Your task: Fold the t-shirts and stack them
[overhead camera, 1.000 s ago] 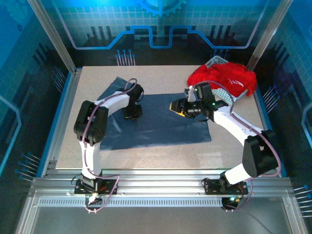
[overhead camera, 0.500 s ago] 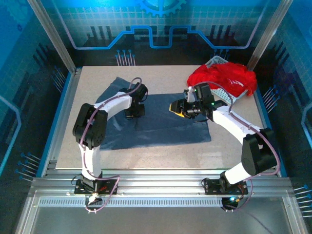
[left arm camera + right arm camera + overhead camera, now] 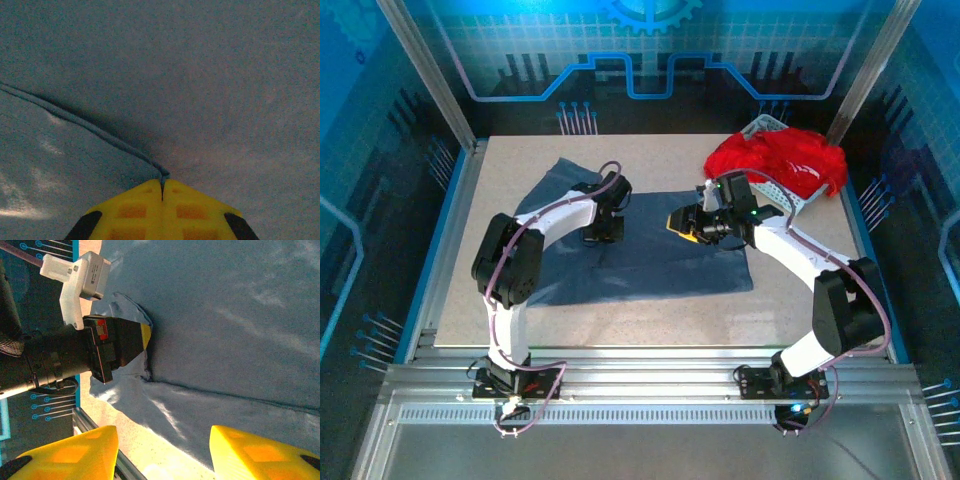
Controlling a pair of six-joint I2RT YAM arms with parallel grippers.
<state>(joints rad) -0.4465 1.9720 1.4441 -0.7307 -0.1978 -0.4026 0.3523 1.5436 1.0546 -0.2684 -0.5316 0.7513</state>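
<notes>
Slate-blue cloth covers the middle of the table [image 3: 620,325]: the blue shirt [image 3: 660,265] lies spread mostly flat. One part reaches toward the far left corner, and its near edge runs roughly parallel to the near edge of the table.

The left gripper [image 3: 603,236] rests on the shirt's left-centre area. In the left wrist view, the left gripper [image 3: 162,182] has its yellow fingers pressed together, pinching a thin raised ridge [image 3: 90,127] of the blue shirt [image 3: 225,75]. The ridge runs from the left edge of that view to the fingertips and casts a dark shadow beside it.

The right gripper [image 3: 678,222] is over the shirt's right-centre area, near the left gripper but apart from it, fingertips pointing left. In the right wrist view, the right gripper [image 3: 162,440] has its fingers [image 3: 75,452] partly open above the blue shirt [image 3: 240,330] and a strip of bare table [image 3: 142,452]. It is not touching the cloth. The same view shows the left gripper [image 3: 145,336] set on a bunched edge of the shirt.

The red shirts [image 3: 780,160] are heaped at the far right corner, well apart from the left gripper and just beyond the right arm. They lie on a white perforated basket [image 3: 763,127], whose rim shows beside and under the heap.
</notes>
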